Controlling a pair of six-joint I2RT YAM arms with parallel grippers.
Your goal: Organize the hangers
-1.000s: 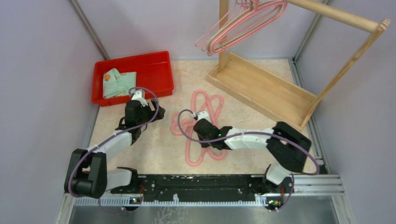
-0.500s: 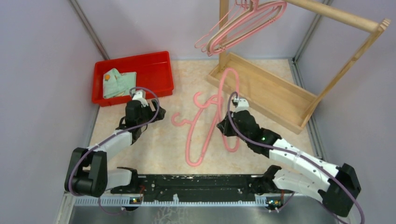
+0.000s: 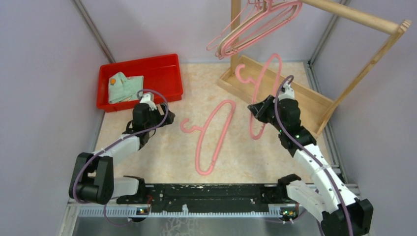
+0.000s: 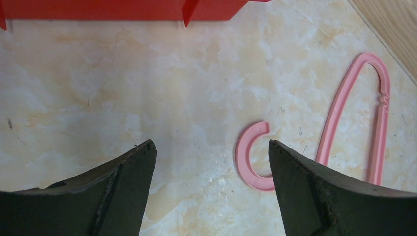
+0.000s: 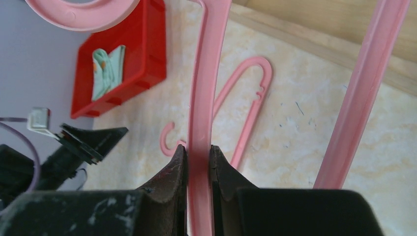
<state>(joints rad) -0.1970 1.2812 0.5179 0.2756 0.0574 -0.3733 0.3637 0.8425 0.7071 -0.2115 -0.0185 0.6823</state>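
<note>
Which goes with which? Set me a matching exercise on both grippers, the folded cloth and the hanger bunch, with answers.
1 right gripper
2 left gripper
3 folded cloth
4 hanger bunch

A in the red bin
B open above the table
C hooked on the wooden rail
D shut on a pink hanger

Pairs: 1-D, 2-B, 3-A, 4-C.

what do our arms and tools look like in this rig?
The two match. The left arm and right arm have white link shells between bulky black joints. A purple cable loops loosely along each arm from base to wrist. The left tool and right tool each have two matte black, wedge-shaped fingers, scuffed pale near the tips. No lettering or markings are visible.
</note>
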